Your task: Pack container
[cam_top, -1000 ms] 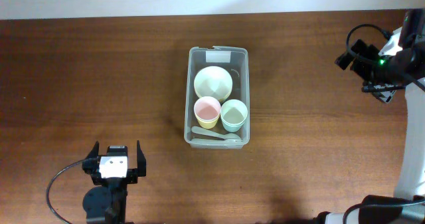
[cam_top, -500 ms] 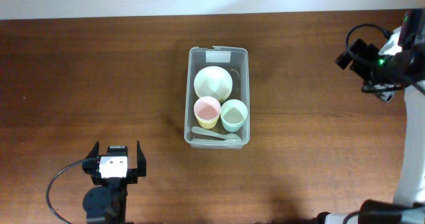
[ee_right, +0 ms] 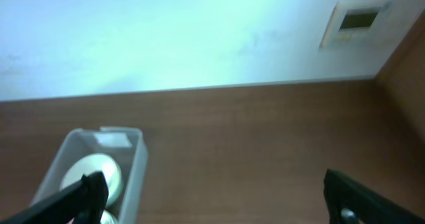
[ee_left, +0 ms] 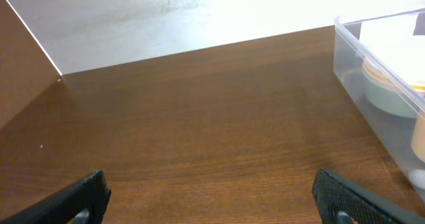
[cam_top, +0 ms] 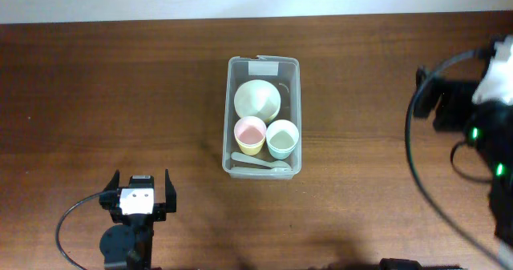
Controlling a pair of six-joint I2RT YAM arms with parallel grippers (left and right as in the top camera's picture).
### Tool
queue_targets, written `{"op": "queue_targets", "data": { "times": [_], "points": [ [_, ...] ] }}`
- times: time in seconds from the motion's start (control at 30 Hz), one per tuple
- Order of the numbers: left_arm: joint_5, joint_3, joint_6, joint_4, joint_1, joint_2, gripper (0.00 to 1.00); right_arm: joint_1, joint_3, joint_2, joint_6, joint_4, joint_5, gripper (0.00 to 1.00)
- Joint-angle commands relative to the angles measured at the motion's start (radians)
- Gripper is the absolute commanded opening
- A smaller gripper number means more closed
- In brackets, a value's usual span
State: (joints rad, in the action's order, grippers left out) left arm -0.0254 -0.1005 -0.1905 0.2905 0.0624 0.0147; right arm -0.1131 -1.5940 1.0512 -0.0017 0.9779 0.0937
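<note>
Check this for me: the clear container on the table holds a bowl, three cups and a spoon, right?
Not quite. The overhead view shows two cups in the container, not three: a yellow cup and a pale green cup. The bowl and the spoon are there as you said.

A dark wooden table [cam_top: 120, 86] runs ahead of the right gripper [ee_right: 212, 187] to a pale, brightly lit wall [ee_right: 199, 38]. A small rectangular wall plate [ee_right: 358, 19] sits above and to its right.

Robot lab: bare wooden table [cam_top: 96, 86] against pale wall [ee_right: 166, 31].
</note>
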Motion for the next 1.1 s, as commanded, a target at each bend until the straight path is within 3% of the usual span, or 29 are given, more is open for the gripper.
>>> {"op": "queue_targets", "data": {
  "times": [0.0,0.3,0.6,0.8,1.07],
  "points": [
    [0.011,0.011,-0.012,-0.005,0.006,-0.01,1.0,0.008,0.19,-0.122,-0.095,-0.06,-0.015,0.99],
    [0.011,0.011,-0.012,-0.005,0.006,-0.01,1.0,0.008,0.772,-0.534,-0.095,-0.302,0.111,0.99],
    [0.011,0.011,-0.012,-0.005,0.006,-0.01,1.0,0.008,1.194,-0.88,-0.095,-0.367,0.158,0.99],
    [0.011,0.011,-0.012,-0.005,0.006,-0.01,1.0,0.008,1.32,-1.044,-0.095,-0.367,0.161,0.99],
    [0.011,0.011,-0.012,-0.005,0.006,-0.01,1.0,0.008,1.373,-1.046,-0.095,-0.373,0.158,0.99]
  ]
}}
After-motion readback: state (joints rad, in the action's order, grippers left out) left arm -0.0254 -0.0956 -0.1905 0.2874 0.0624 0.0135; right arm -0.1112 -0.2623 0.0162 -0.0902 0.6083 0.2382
